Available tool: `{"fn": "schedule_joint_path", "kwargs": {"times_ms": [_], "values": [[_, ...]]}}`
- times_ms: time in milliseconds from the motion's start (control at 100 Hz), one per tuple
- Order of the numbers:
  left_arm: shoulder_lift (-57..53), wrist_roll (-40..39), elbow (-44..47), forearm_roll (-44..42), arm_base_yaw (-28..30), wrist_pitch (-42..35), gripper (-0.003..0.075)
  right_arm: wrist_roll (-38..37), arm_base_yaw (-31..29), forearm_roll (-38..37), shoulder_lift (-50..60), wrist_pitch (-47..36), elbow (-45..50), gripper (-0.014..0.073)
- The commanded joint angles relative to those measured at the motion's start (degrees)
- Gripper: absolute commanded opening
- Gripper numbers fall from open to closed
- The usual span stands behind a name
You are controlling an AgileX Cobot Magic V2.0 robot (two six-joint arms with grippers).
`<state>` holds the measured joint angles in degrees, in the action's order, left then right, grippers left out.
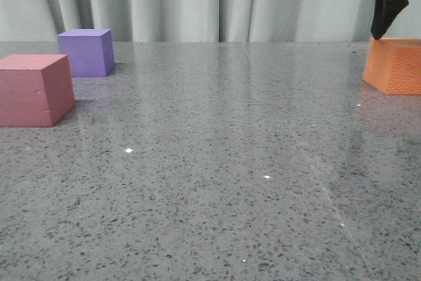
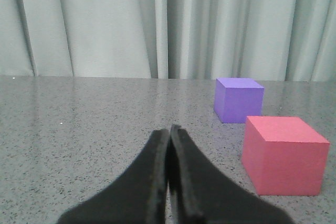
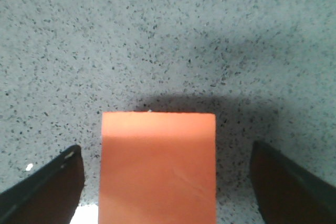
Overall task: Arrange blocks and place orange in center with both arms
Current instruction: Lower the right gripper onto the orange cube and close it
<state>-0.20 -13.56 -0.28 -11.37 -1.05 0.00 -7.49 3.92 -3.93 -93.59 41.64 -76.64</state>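
Your orange cube (image 1: 396, 65) is sitting on the grey speckled table (image 1: 217, 162) at the right edge of the front view. Your right gripper (image 3: 167, 182) is hovering above it, fingers spread wide either side. At the left edge, the pink-red cube (image 1: 34, 89) is resting in front of the purple cube (image 1: 86, 51). Your left gripper (image 2: 169, 132) is pressed together, holding nothing.

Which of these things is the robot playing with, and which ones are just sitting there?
Part of the job:
- orange cube, between the open right gripper fingers
- left gripper, shut and holding nothing

Just there:
- purple cube
- pink-red cube
- speckled grey table
- pale curtain behind it
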Motion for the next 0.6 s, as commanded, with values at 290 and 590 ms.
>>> {"fn": "schedule_joint_path", "kwargs": {"times_ms": [290,590], "values": [[-1.9,-0.3,3.1,0.4,0.1,-4.3,-0.0013,0.5,-0.3,0.0,-1.7,-2.4,-2.1,0.0628],[-1.9,-0.3,3.1,0.4,0.1,-4.3,-0.0013,0.5,-0.3,0.0,-1.8,-2.7,-2.1,0.0280]]}}
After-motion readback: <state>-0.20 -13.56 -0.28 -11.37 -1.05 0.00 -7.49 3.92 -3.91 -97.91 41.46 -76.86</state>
